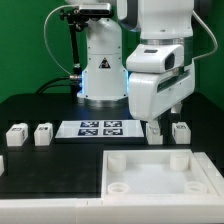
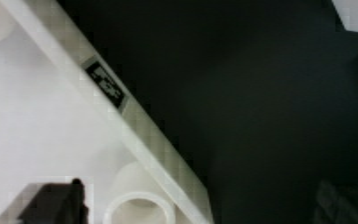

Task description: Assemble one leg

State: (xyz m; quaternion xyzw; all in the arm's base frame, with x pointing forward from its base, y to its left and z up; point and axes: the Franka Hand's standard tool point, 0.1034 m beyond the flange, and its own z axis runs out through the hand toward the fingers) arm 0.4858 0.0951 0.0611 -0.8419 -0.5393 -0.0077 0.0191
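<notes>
fingers (image 1: 166, 116): spread wide, nothing held, hanging over the gap between legs and tray
leg (image 1: 156, 130): upright on bench (image 1: 40, 105), just below fingers, untouched
second leg (image 1: 181, 130): beside it, the exterior view's right
other legs (image 1: 17, 135) (image 1: 43, 133): far over on the exterior view's left
tray (image 1: 150, 190): near side, corner socket (image 2: 137, 210) in wrist view
marker board (image 1: 98, 128): between the leg pairs
</notes>
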